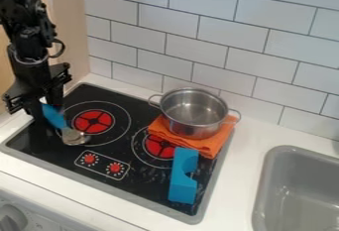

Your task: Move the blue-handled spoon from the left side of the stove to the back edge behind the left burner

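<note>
Currently, fingers (33, 110) pinching one blue-handled spoon (55, 116); one pot (193, 113) on orange cloth (210, 146).

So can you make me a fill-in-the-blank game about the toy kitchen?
The gripper holds a spoon by its ______ handle.
The metal pot sits on a folded ______ cloth.
The pot has ______ looped handles, one on each side.
The gray basin at the right edge of the picture is a ______.

Missing words: blue; orange; two; sink
</note>
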Tool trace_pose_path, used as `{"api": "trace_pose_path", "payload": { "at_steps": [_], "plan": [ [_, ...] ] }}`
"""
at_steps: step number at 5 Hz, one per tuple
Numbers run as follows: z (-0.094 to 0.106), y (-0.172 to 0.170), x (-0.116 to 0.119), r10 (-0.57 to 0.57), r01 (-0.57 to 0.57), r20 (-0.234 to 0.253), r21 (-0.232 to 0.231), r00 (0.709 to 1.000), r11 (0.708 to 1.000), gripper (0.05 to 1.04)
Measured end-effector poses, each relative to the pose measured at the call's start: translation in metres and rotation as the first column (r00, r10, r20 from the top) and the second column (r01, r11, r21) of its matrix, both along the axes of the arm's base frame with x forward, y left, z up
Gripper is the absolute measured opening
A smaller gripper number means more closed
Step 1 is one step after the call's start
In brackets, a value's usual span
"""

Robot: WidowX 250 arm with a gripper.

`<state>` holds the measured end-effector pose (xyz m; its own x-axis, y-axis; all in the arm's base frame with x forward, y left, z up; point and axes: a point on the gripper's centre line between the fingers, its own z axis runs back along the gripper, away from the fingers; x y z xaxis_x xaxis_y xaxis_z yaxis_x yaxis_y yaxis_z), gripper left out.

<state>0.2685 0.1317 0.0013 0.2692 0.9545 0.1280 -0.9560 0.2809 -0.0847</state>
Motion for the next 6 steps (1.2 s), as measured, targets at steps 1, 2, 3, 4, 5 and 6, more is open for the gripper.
{"api": "trace_pose_path", "payload": {
  "at_steps": [1, 2, 3, 4, 5, 6],
  "plan": [
    [-0.001, -0.003, 0.0, 0.02, -0.019, 0.008, -0.019, 1.0, 1.0, 0.374],
    [-0.001, -0.004, -0.001, 0.022, -0.022, 0.011, -0.022, 1.0, 1.0, 0.373],
    [0.001, -0.004, -0.003, 0.027, -0.027, 0.002, -0.019, 1.0, 0.999, 0.372],
    [0.011, -0.012, -0.005, 0.02, -0.021, -0.02, -0.014, 1.0, 1.0, 0.372],
    [0.034, -0.014, 0.007, -0.007, 0.008, -0.015, 0.029, 1.0, 1.0, 0.372],
    [0.048, -0.013, 0.016, -0.016, 0.017, -0.021, 0.051, 1.0, 0.999, 0.372]
  ]
}}
